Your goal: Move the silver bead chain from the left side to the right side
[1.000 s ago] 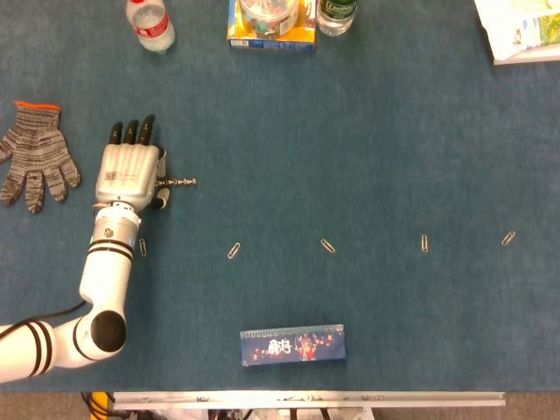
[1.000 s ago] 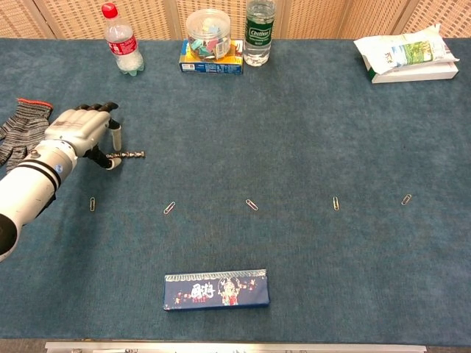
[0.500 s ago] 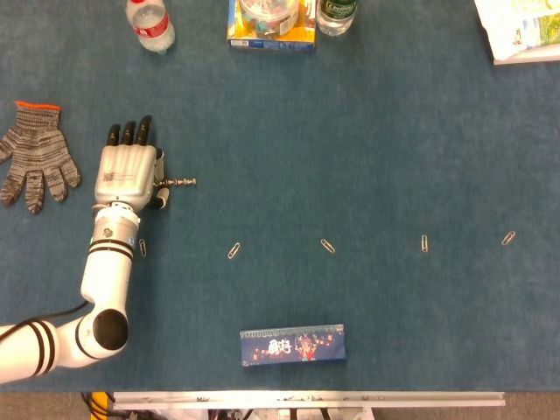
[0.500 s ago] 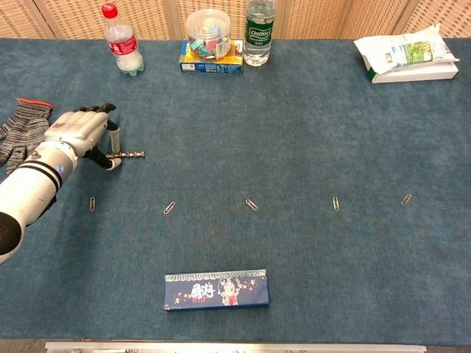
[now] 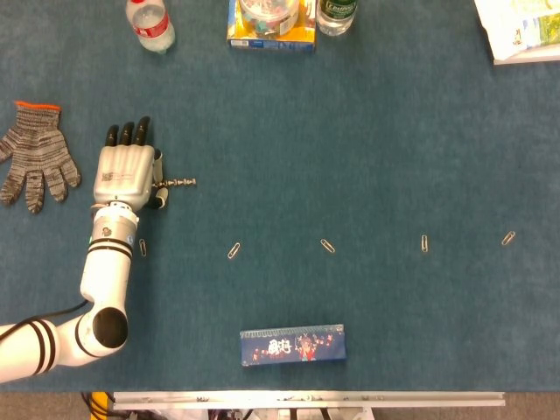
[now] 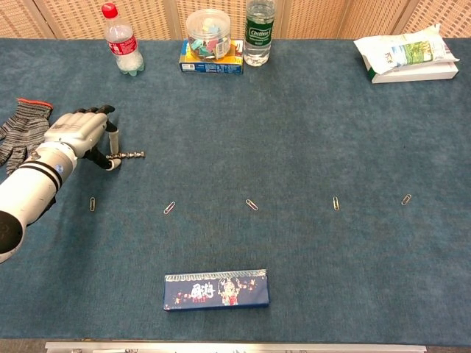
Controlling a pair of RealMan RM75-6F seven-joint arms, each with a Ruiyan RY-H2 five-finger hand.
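The silver bead chain (image 5: 178, 182) is a short string lying flat on the blue table cloth at the left, pointing left to right. My left hand (image 5: 125, 172) lies palm down just left of it, fingers stretched toward the far edge. In the chest view the thumb and a fingertip (image 6: 112, 129) stand on either side of the chain (image 6: 128, 155) at its left end; no grip on it shows. The right hand is outside both views.
A grey knit glove (image 5: 35, 157) lies left of the hand. Several paper clips (image 5: 234, 250) sit in a row across the middle. A blue box (image 5: 292, 344) lies near the front edge. Bottles (image 5: 150, 22), a jar on a box (image 5: 271, 26) and a white packet (image 5: 525, 31) line the back.
My left hand has hardly moved. The bead chain has stayed where it was.
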